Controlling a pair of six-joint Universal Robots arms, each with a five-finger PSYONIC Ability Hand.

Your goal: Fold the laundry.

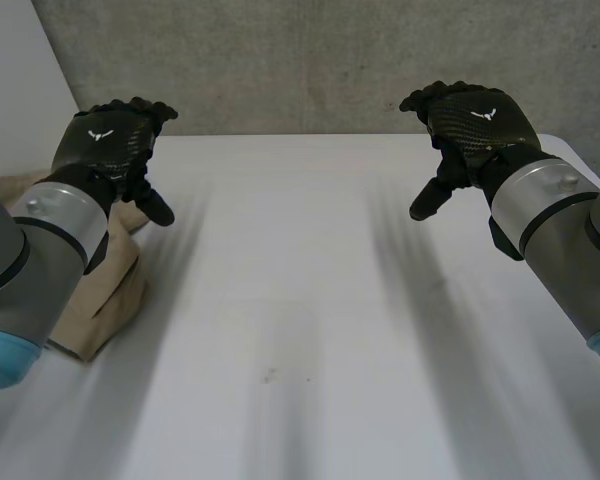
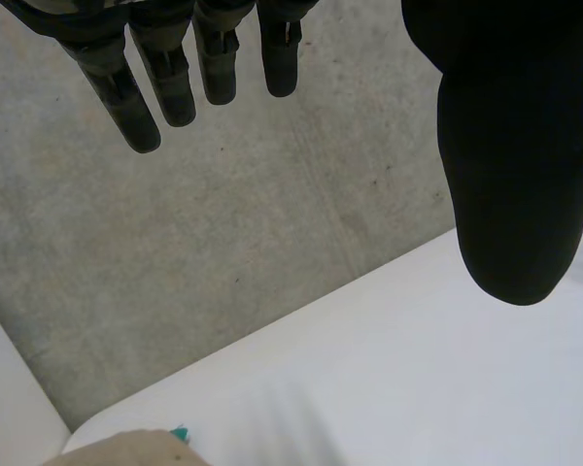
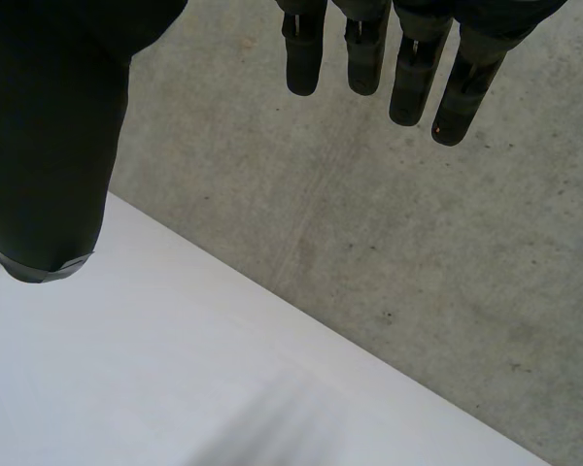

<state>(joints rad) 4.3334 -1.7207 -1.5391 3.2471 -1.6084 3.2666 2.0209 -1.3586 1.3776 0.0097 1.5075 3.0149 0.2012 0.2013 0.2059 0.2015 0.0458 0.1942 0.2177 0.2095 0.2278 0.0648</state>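
Head view: left hand (image 1: 115, 140) hovers over the far-left part of the table (image 1: 300, 320), right hand (image 1: 470, 120) over the far-right part. Beige cloth (image 1: 110, 290) lies in layers at the table's left edge, partly under the left arm (image 1: 50, 235).

Left wrist view: fingers (image 2: 136, 97) straight, wide apart from the thumb (image 2: 515, 165), holding nothing. Cloth edge at the table's far-left corner, small teal bit (image 2: 180, 433) touching it.

Right wrist view: fingers (image 3: 447, 87) straight, wide from the thumb, holding nothing. Table beneath, concrete wall (image 3: 418, 272) beyond.
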